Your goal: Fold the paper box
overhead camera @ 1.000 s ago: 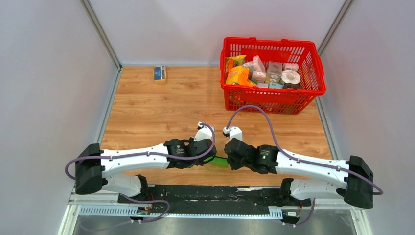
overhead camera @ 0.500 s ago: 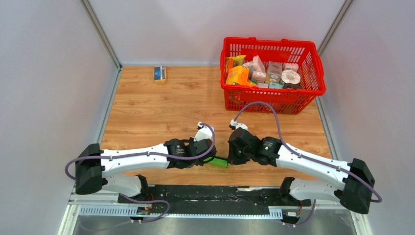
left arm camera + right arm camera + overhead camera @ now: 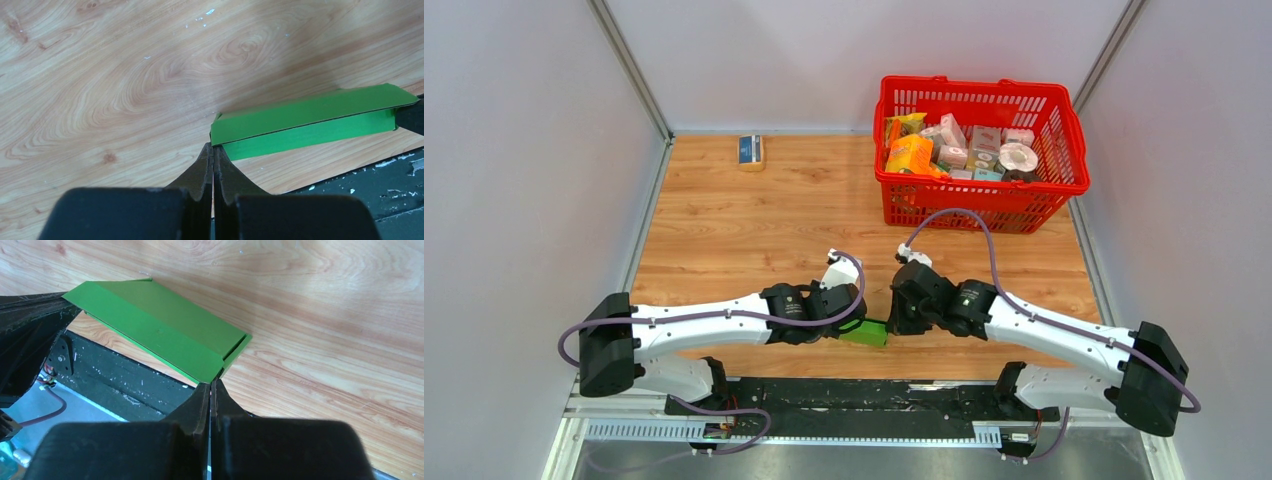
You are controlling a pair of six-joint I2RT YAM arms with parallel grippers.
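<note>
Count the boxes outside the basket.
2. The green box is at the near edge, centre; a small blue box sits at the far left corner. Others may be hidden.

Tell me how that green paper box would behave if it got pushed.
Probably light and floppy: the paper box is thin creased card, folded into a box shape with raised sides. It would likely slide easily on the smooth wooden table, and its panels may buckle under a push.

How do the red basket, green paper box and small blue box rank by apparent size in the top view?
1. red basket, clearly largest.
2. paper box, though partly hidden.
3. blue box.
</note>
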